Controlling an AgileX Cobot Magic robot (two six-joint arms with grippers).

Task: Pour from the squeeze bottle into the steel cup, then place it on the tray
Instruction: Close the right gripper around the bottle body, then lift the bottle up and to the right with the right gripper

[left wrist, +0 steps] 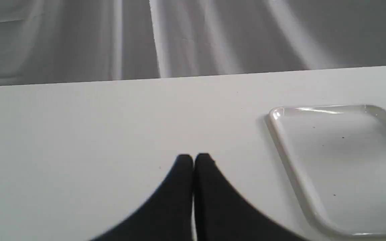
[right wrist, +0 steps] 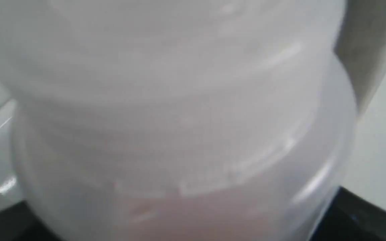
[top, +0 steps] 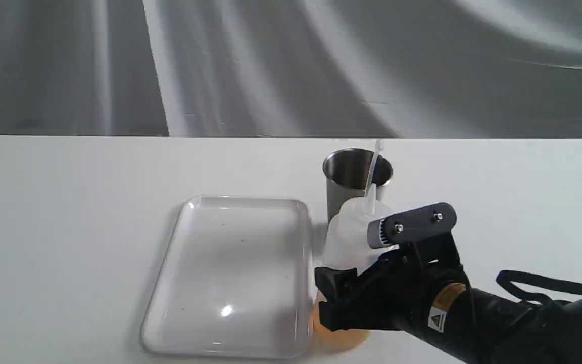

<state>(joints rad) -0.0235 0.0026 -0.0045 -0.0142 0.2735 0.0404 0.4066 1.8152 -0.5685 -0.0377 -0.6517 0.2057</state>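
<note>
The squeeze bottle (top: 351,237) stands upright on the table just right of the tray (top: 170,242), its thin nozzle rising in front of the steel cup (top: 344,187) behind it. Amber liquid glows at its base. My right gripper (top: 367,258) comes in from the lower right, its fingers closed on the bottle's lower body. In the right wrist view the bottle (right wrist: 179,117) fills the picture, with a black finger at each lower corner. My left gripper (left wrist: 193,157) is shut and empty over bare table left of the tray (left wrist: 286,147); it is out of the exterior view.
The white table runs back to a grey draped cloth. The tray holds nothing. The right arm and its cable (top: 538,283) cover the table's front right corner.
</note>
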